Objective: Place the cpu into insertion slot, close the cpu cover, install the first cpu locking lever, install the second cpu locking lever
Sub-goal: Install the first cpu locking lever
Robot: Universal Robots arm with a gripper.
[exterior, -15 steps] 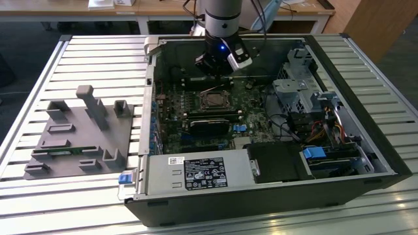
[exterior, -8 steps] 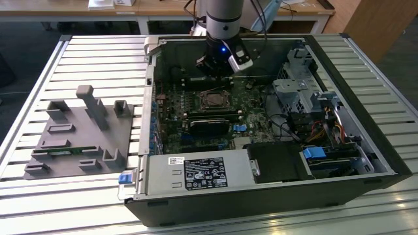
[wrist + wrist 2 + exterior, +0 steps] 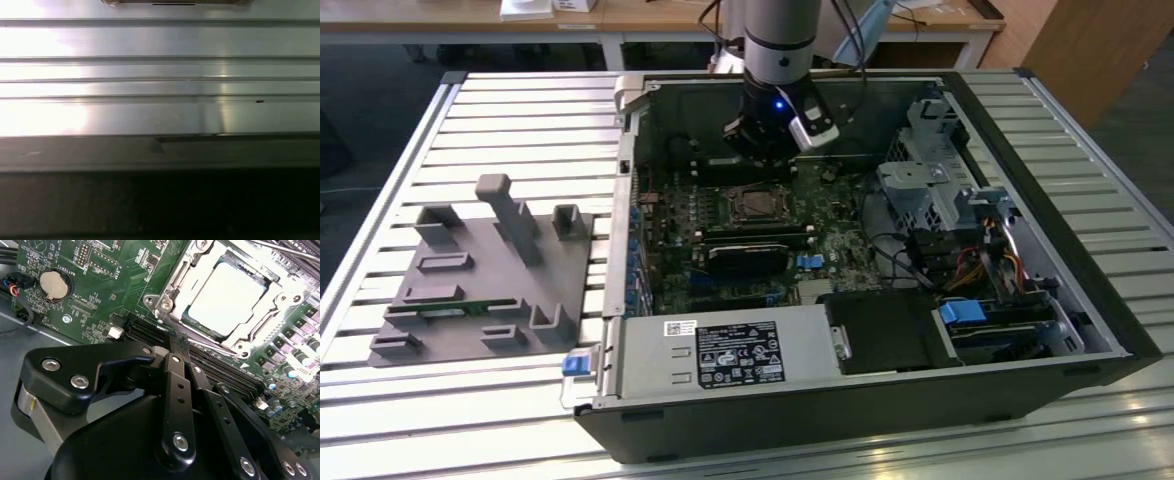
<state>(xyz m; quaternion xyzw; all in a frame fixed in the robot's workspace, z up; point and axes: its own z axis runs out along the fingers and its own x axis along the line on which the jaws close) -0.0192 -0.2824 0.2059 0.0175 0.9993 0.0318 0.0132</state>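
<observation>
The cpu (image 3: 227,295), with its bright silver top, lies flat in the insertion slot (image 3: 754,206) on the green motherboard. The metal cpu cover (image 3: 172,287) lies down around the chip, whose top shows through the cover's window. A thin metal rod runs along the socket's near edge in the second wrist view. My gripper (image 3: 765,150) hangs inside the open computer case, just behind the socket and above the board. In the second wrist view its black fingers (image 3: 176,385) converge to a point short of the socket. It is shut and holds nothing I can see.
The open computer case (image 3: 1067,300) lies on a slatted metal table (image 3: 150,70). Memory slots (image 3: 225,372) sit between gripper and socket. A drive cage and cables (image 3: 947,200) fill the exterior view's right. A grey fixture (image 3: 480,270) stands at its left.
</observation>
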